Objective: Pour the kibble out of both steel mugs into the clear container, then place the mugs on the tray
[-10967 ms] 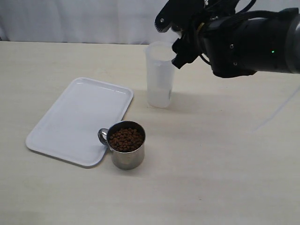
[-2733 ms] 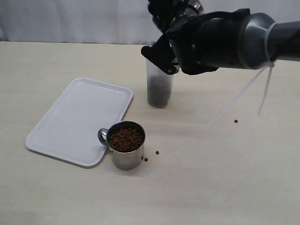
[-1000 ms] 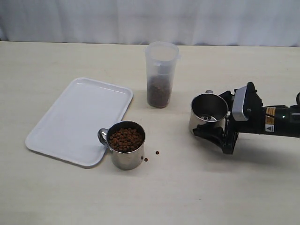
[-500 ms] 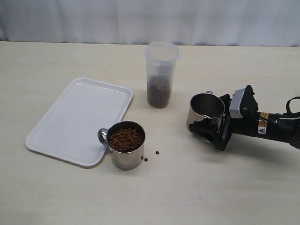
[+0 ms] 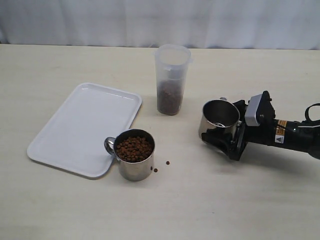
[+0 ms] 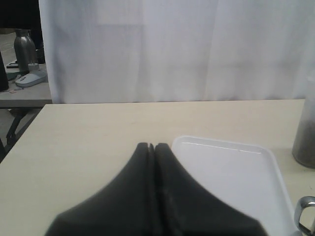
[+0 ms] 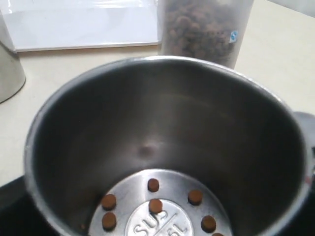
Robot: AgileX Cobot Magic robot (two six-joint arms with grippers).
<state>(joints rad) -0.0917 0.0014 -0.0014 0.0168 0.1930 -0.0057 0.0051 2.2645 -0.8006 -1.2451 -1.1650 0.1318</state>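
Note:
A nearly emptied steel mug (image 5: 220, 119) is held tilted just above the table at the right, with several kibble pellets (image 7: 153, 185) left on its bottom. My right gripper (image 5: 226, 131) lies low with a finger on each side of this mug, holding it. The other steel mug (image 5: 134, 162), full of kibble (image 5: 134, 148), stands at the tray's (image 5: 82, 127) near corner. The clear container (image 5: 172, 75) stands behind, part filled with kibble (image 5: 170, 100). My left gripper (image 6: 151, 145) is shut and empty, hovering beside the tray (image 6: 231, 167).
Two loose pellets (image 5: 167, 162) lie on the table just right of the full mug. A white curtain closes off the back of the table. In the left wrist view a side table (image 6: 24, 91) with a dark flask stands beyond the table's edge.
The right arm has come down close to the table with the emptied mug. The left gripper has not moved.

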